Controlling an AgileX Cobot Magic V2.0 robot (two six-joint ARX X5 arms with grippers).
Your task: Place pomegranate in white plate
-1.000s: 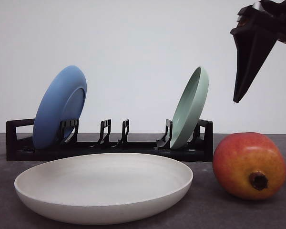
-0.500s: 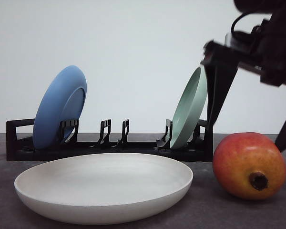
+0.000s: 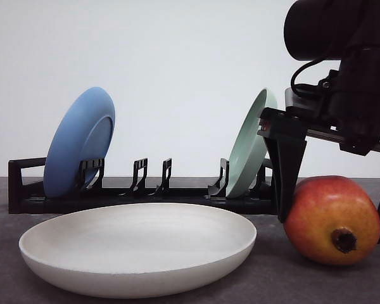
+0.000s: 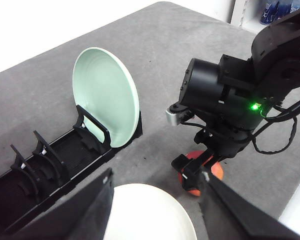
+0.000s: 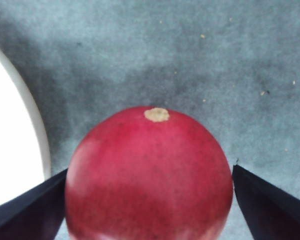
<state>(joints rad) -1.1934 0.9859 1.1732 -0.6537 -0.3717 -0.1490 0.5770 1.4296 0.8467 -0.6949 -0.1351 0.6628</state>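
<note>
The right gripper (image 3: 332,196), a black two-fingered pincer, hangs spread wide around a round red-orange pomegranate with yellowish patches (image 3: 331,219). One finger stands just beside the fruit's left flank and the other at its right flank, partly cut off by the frame edge. In the right wrist view the fruit sits centred between the two dark fingertips; whether they touch the skin cannot be told. The pomegranate rests on the grey matte tabletop (image 3: 272,278), its small dark crown facing the front camera.

Near its left lies the wide, shallow, cream-white round plate (image 3: 138,249), with nothing in it. Behind stands a black slotted dish rack (image 3: 145,190) holding a tilted blue plate (image 3: 79,142) and a tilted pale green plate (image 3: 252,143).

The left gripper (image 4: 155,210) hovers spread and holding nothing above the white plate's far side.

The step in hand appears to be the grasp. The next move likely calls for closing on the fruit, lifting it over the raised rim, and setting it down.
</note>
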